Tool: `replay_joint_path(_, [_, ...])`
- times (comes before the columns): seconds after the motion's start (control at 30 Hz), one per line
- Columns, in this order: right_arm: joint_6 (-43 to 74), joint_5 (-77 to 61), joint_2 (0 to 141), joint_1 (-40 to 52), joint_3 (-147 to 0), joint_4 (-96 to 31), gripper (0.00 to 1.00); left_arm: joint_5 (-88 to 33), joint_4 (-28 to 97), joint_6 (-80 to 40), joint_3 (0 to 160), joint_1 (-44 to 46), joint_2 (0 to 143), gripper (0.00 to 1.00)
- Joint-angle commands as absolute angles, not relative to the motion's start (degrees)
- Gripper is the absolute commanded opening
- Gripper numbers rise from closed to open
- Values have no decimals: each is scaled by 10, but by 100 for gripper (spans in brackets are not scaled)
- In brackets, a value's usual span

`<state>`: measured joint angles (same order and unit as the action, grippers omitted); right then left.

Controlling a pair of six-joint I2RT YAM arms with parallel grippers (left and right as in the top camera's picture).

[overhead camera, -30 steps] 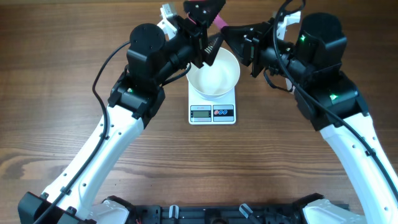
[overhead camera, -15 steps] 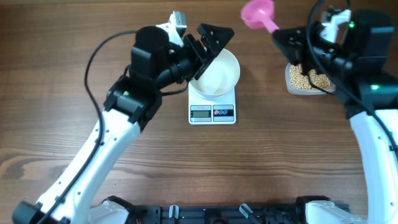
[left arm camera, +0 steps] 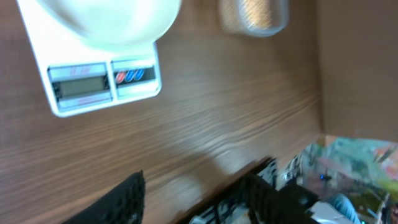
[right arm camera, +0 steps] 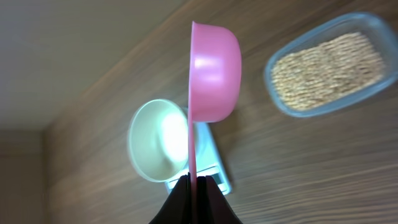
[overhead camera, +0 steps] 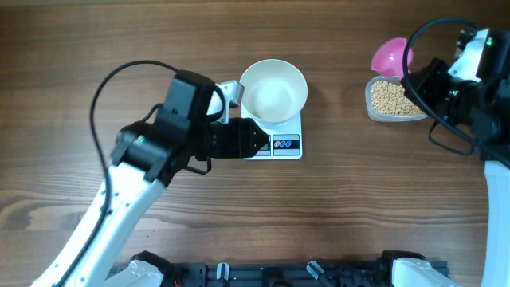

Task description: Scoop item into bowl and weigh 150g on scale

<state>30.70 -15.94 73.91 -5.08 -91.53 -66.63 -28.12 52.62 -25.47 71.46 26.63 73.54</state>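
Overhead looks straight down; the 2 wrist cameras look obliquely, tilted, all sharing scale [overhead camera: 287,144] and bowl [overhead camera: 273,89].

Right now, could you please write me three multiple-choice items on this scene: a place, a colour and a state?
1. Where is the white bowl relative to the digital kitchen scale? A on top of it; B left of it; C right of it.
2. What colour is the scoop held in the right gripper? A blue; B pink; C green.
3. How full is the bowl? A full; B half full; C empty.
Answers: 1 A, it sits on the scale's platform; 2 B, the cup is pink; 3 C, its inside shows bare white.
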Motion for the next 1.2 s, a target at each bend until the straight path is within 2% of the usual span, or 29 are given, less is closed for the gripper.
replay_joint_path(0.0, [262, -103, 729, -53, -929, -684, 4, -276, 550, -229, 712, 269, 785, 72])
replay_joint_path(0.07, [236, -103, 730, -53, -929, -700, 4, -276, 549, -229, 712, 269, 800, 72])
replay_joint_path(0.1, [227, -103, 730, -53, -929, -706, 4, -276, 549, -229, 712, 269, 805, 80])
replay_joint_path(0.13, [224, -103, 730, -53, -929, -711, 4, -276, 550, -229, 712, 269, 807, 94])
replay_joint_path(0.17, [218, -103, 730, -53, -929, -715, 4, -276, 550, -229, 712, 269, 807, 97])
replay_joint_path(0.3, [194, -103, 729, -53, -929, -725, 4, -233, 549, -229, 712, 269, 807, 96])
replay_joint_path(0.47, [145, -105, 730, -53, -929, -705, 4, -135, 551, -229, 712, 269, 807, 100])
replay_joint_path(0.63, [104, -120, 729, -53, -927, -704, 4, -127, 550, -229, 712, 269, 807, 100])
replay_joint_path(0.67, [101, -116, 729, -53, -927, -708, 4, -126, 550, -227, 712, 269, 807, 93])
replay_joint_path(0.7, [106, -116, 730, -53, -927, -715, 5, -121, 548, -227, 712, 269, 808, 69])
replay_joint_path(0.73, [105, -114, 730, -53, -927, -721, 4, -121, 548, -227, 712, 269, 808, 60])
replay_joint_path(0.77, [104, -98, 730, -53, -927, -731, 4, -121, 547, -229, 712, 269, 810, 58])
replay_joint_path(0.8, [104, -81, 730, -53, -927, -740, 4, -121, 544, -229, 712, 269, 811, 47])
replay_joint_path(0.87, [101, -55, 730, -53, -927, -758, 4, -121, 532, -229, 712, 269, 818, 4])
replay_joint_path(1.03, [117, -55, 730, -53, -927, -759, 4, -121, 538, -229, 711, 279, 843, 4])
replay_joint_path(1.17, [78, -48, 730, -53, -927, -735, 4, -121, 520, -224, 711, 317, 867, 4])
